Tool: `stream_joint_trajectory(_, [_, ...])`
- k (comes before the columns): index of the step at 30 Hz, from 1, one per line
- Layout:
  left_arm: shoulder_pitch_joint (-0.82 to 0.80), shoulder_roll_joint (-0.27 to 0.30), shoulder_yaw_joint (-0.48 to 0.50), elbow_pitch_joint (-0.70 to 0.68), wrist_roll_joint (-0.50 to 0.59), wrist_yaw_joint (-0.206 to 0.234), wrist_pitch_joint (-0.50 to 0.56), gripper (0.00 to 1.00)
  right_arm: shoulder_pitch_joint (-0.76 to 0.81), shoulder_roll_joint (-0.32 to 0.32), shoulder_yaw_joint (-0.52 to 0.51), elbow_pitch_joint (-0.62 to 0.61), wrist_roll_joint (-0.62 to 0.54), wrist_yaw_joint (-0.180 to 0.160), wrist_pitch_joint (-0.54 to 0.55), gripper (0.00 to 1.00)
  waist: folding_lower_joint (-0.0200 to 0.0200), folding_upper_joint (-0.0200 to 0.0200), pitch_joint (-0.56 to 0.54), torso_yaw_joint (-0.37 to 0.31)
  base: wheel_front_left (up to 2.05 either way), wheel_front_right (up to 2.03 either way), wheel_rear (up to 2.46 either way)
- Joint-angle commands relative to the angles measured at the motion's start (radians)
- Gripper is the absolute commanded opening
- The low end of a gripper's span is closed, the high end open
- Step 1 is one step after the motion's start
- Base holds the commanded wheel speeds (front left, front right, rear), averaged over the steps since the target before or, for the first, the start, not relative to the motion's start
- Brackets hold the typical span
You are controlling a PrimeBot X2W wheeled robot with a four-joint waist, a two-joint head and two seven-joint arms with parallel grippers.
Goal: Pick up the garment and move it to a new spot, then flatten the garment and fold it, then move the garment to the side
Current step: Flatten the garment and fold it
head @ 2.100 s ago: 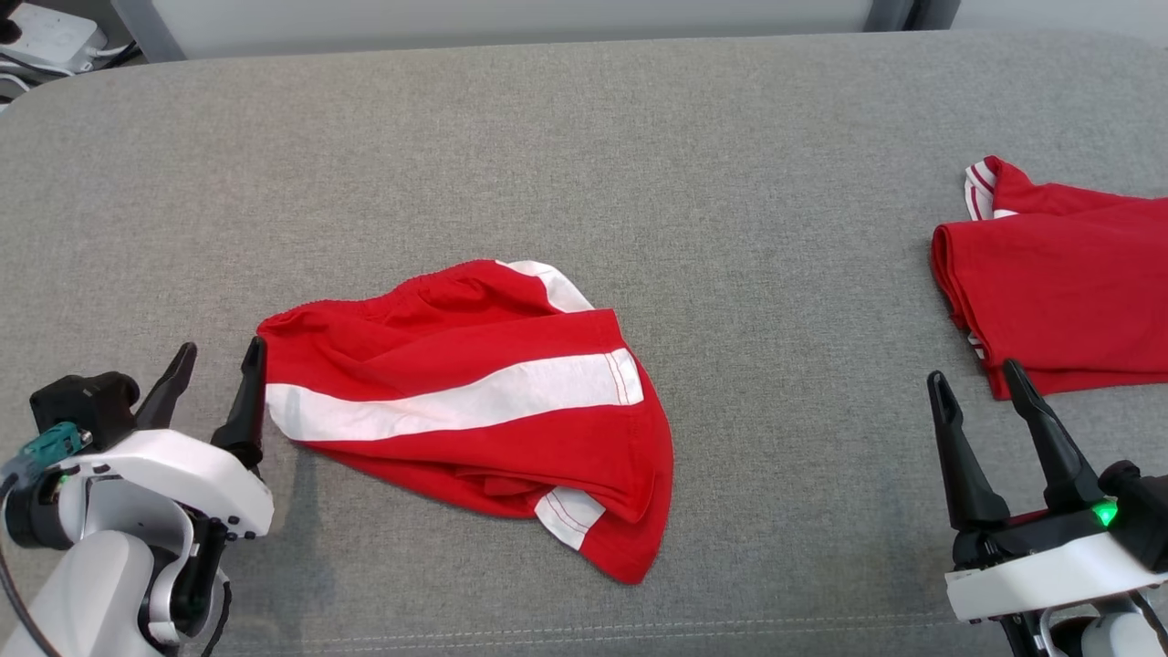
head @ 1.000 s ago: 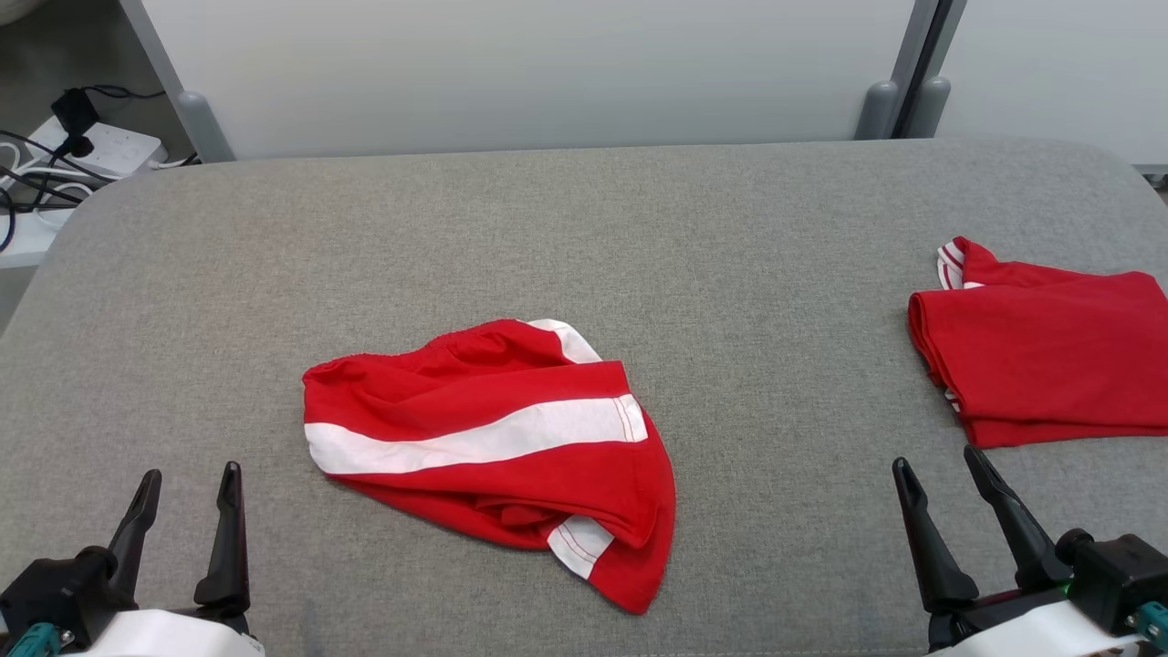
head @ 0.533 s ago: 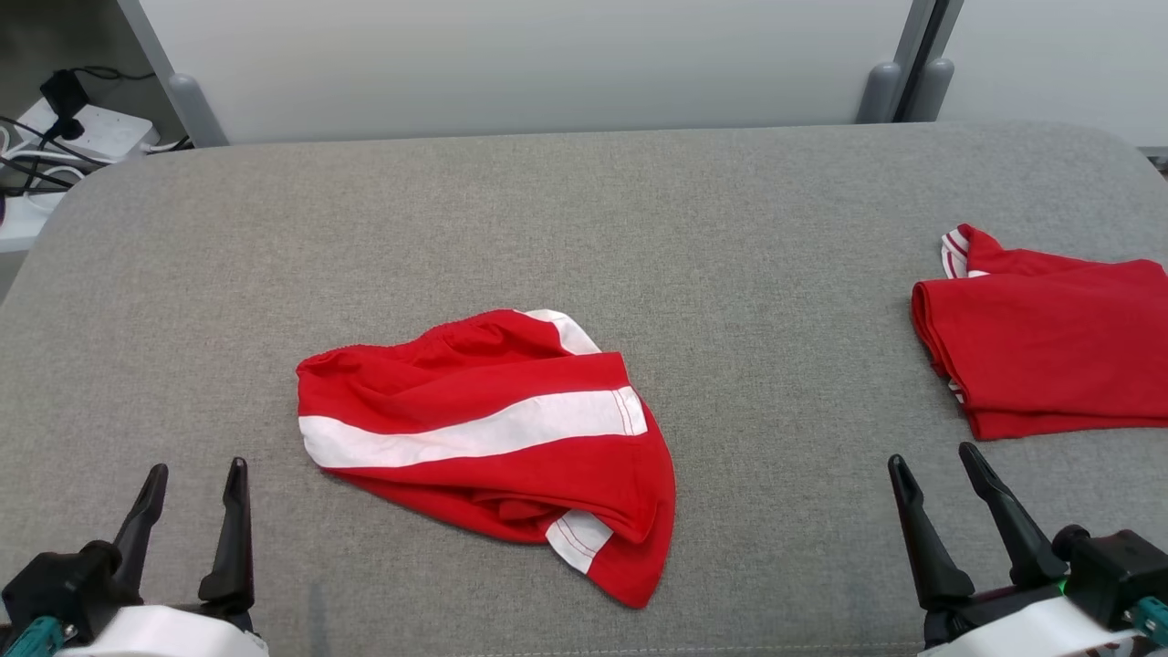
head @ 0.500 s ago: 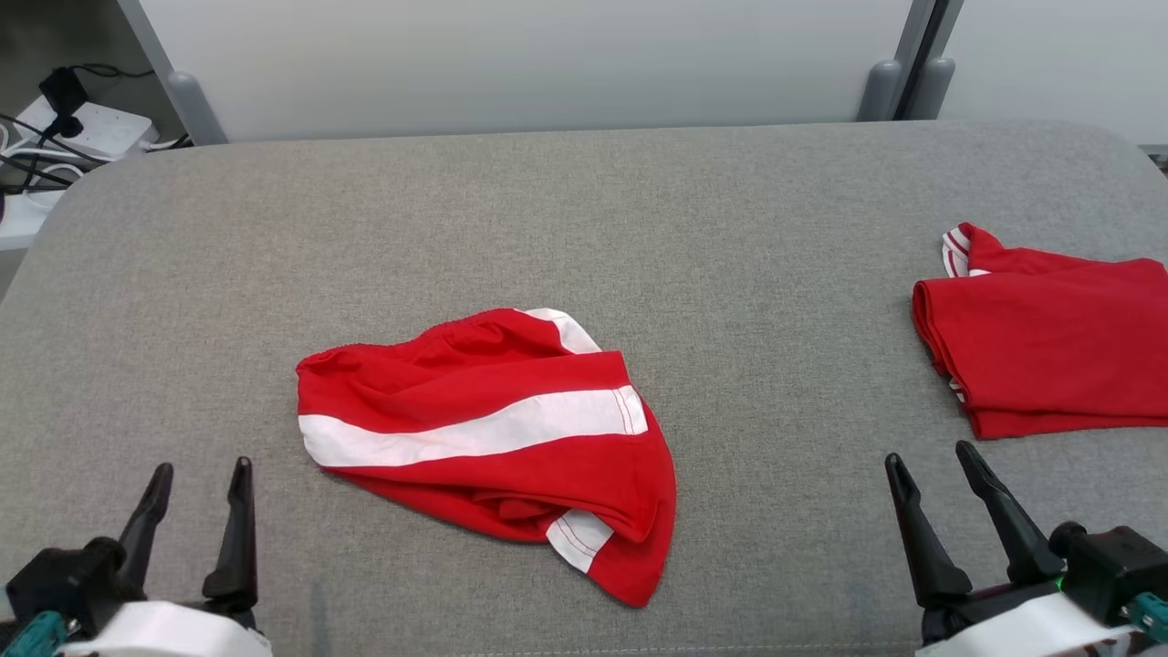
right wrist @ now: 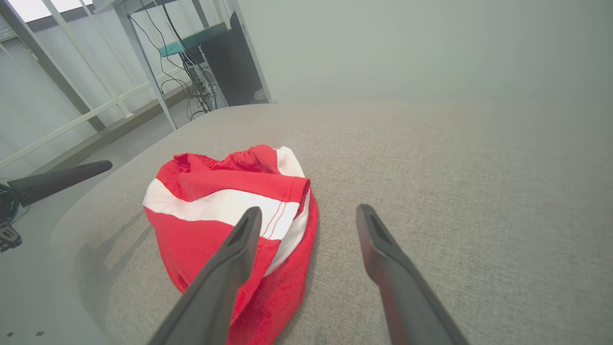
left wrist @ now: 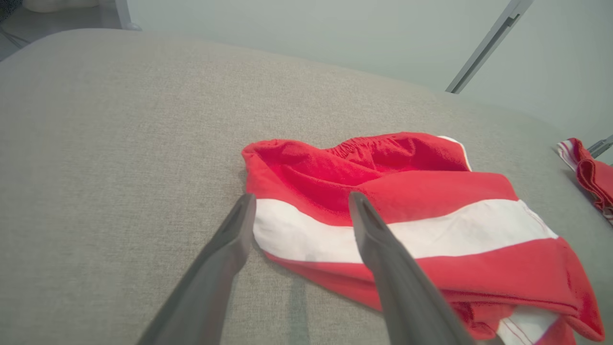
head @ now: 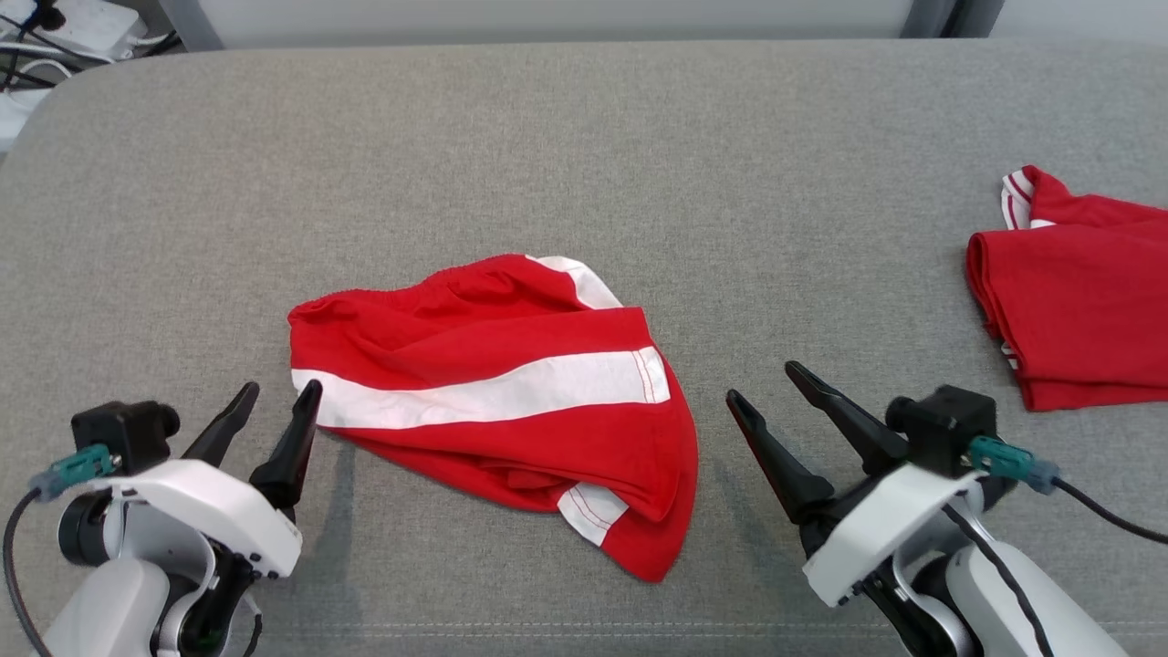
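The garment (head: 493, 401), red shorts with a broad white stripe, lies crumpled on the grey padded table (head: 584, 137), near the middle front. My left gripper (head: 282, 387) is open at its left edge, by the end of the white stripe. In the left wrist view the open gripper (left wrist: 302, 195) frames that corner of the garment (left wrist: 407, 191). To the garment's right, a short gap away, my right gripper (head: 762, 382) stands open and empty. The right wrist view shows the open gripper (right wrist: 309, 209) aimed at the near side of the garment (right wrist: 210, 206).
A second red garment (head: 1077, 301), folded, lies at the table's right edge and also shows in the left wrist view (left wrist: 591, 175). Cables and a power strip (head: 73, 23) sit beyond the far left corner. A wall panel runs behind the table.
The head camera has tilted down. Both arms have come forward and inward toward the garment, the left to its left edge, the right toward its right side. The garment lies as before.
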Motion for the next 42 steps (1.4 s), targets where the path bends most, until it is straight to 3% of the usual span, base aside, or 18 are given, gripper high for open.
stream_joint_trajectory(1, [-0.096, 0.023, 0.031, 0.039, -0.013, -0.038, 0.006, 1.00, -0.068, -0.018, 0.061, 0.004, 0.038, -0.003, 0.010, 1.00, 0.0000, 0.0000, 0.039, 0.013, 0.00, 0.00, 0.00])
stream_joint_trajectory(7, [-0.229, -0.014, 0.005, 0.218, -0.043, -0.122, 0.012, 1.00, -0.194, -0.044, 0.171, 0.089, 0.128, -0.003, 0.014, 1.00, 0.0000, 0.0000, 0.093, 0.034, 0.00, 0.00, 0.00])
stream_joint_trajectory(12, [-0.300, -0.030, -0.023, 0.328, -0.070, -0.154, 0.015, 1.00, -0.268, -0.058, 0.258, 0.135, 0.182, -0.003, 0.000, 1.00, 0.0000, 0.0000, 0.118, 0.042, 0.00, 0.00, 0.00])
stream_joint_trajectory(30, [-0.402, -0.018, -0.178, 0.427, -0.213, -0.164, -0.021, 1.00, -0.399, -0.092, 0.460, 0.207, 0.339, -0.003, -0.058, 1.00, 0.0000, 0.0000, 0.162, 0.050, 0.00, 0.00, 0.00])
stream_joint_trajectory(31, [-0.405, -0.015, -0.187, 0.430, -0.222, -0.164, -0.023, 1.00, -0.404, -0.095, 0.470, 0.208, 0.350, -0.003, -0.059, 0.87, 0.0000, 0.0000, 0.162, 0.050, 0.00, 0.00, 0.00])
stream_joint_trajectory(32, [-0.408, -0.013, -0.195, 0.433, -0.230, -0.164, -0.024, 1.00, -0.408, -0.098, 0.477, 0.211, 0.358, -0.003, -0.062, 0.85, 0.0000, 0.0000, 0.162, 0.051, 0.00, 0.00, 0.00])
stream_joint_trajectory(35, [-0.416, -0.005, -0.221, 0.441, -0.255, -0.164, -0.027, 1.00, -0.419, -0.105, 0.497, 0.217, 0.386, -0.003, -0.065, 0.97, 0.0000, 0.0000, 0.161, 0.052, 0.00, 0.00, 0.00])
stream_joint_trajectory(38, [-0.424, 0.002, -0.244, 0.446, -0.282, -0.164, -0.027, 1.00, -0.431, -0.110, 0.513, 0.218, 0.411, -0.003, -0.066, 0.94, 0.0000, 0.0000, 0.160, 0.053, 0.00, 0.00, 0.00])
stream_joint_trajectory(39, [-0.426, 0.003, -0.251, 0.446, -0.293, -0.164, -0.026, 1.00, -0.436, -0.113, 0.520, 0.218, 0.416, -0.003, -0.066, 0.86, 0.0000, 0.0000, 0.160, 0.053, 0.00, 0.00, 0.00])
stream_joint_trajectory(40, [-0.428, 0.006, -0.259, 0.445, -0.302, -0.164, -0.025, 1.00, -0.441, -0.116, 0.523, 0.217, 0.420, -0.003, -0.072, 0.53, 0.0000, 0.0000, 0.159, 0.053, 0.00, 0.00, 0.00])
stream_joint_trajectory(41, [-0.430, 0.009, -0.267, 0.444, -0.312, -0.164, -0.023, 1.00, -0.445, -0.118, 0.527, 0.217, 0.424, -0.003, -0.076, 0.44, 0.0000, 0.0000, 0.159, 0.052, 0.00, 0.00, 0.00])
stream_joint_trajectory(42, [-0.432, 0.013, -0.275, 0.443, -0.321, -0.164, -0.022, 1.00, -0.449, -0.121, 0.530, 0.218, 0.426, -0.003, -0.081, 0.15, 0.0000, 0.0000, 0.159, 0.051, 0.00, 0.00, 0.00])
